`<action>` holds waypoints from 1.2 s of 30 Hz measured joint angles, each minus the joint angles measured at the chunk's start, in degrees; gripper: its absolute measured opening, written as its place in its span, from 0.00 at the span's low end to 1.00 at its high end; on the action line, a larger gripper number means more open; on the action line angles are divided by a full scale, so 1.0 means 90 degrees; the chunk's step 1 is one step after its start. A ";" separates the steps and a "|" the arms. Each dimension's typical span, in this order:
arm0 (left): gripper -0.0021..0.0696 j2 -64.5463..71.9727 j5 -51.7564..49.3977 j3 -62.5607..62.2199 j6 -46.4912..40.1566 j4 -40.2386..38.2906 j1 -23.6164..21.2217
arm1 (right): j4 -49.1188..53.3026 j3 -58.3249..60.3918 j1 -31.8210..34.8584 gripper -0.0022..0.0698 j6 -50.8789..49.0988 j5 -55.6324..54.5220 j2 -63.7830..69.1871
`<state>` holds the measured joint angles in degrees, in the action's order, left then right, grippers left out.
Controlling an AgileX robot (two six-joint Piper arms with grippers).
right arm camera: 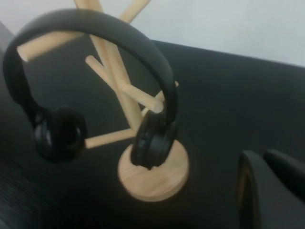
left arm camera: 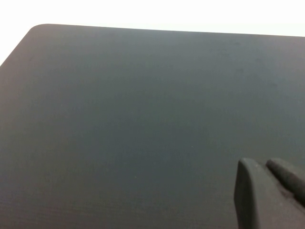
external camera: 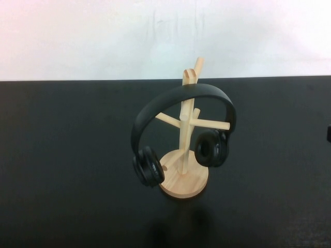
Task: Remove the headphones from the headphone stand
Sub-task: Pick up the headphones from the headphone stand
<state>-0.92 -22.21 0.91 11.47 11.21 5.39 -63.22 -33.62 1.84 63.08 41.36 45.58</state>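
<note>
The black headphones (external camera: 182, 98) hang by their headband over the top of the light wooden headphone stand (external camera: 184, 178), which stands at the middle of the black table. One ear cup (external camera: 148, 166) hangs left of the post and the other (external camera: 212, 148) to its right. The right wrist view shows the headphones (right arm camera: 157, 76) and the stand (right arm camera: 153, 177) from the side, with my right gripper (right arm camera: 262, 155) shut, empty and apart from them. Only a dark bit of the right arm (external camera: 329, 133) shows at the high view's right edge. My left gripper (left arm camera: 262, 164) is shut and empty over bare table.
The black table (external camera: 67, 155) ends at a white wall (external camera: 103, 36) behind. The left wrist view shows the table's far edge and a rounded corner (left arm camera: 40, 28).
</note>
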 joint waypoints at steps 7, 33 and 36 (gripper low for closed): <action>0.03 0.0000 0.0000 0.0000 0.0000 0.0000 0.0000 | 0.0753 -0.0586 -0.0548 0.02 0.0393 -0.0340 0.0344; 0.03 0.0000 0.0000 0.0000 0.0000 0.0000 0.0000 | 0.2904 -0.0978 -0.4726 0.53 -0.1829 -0.5440 0.2527; 0.03 0.0000 0.0000 0.0000 0.0000 0.0000 0.0000 | 0.2761 -0.0989 -0.4726 0.68 -0.1734 -0.5611 0.2651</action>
<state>-0.92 -22.21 0.91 11.47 11.21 5.39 -38.37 -42.53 -40.70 47.48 -9.14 69.44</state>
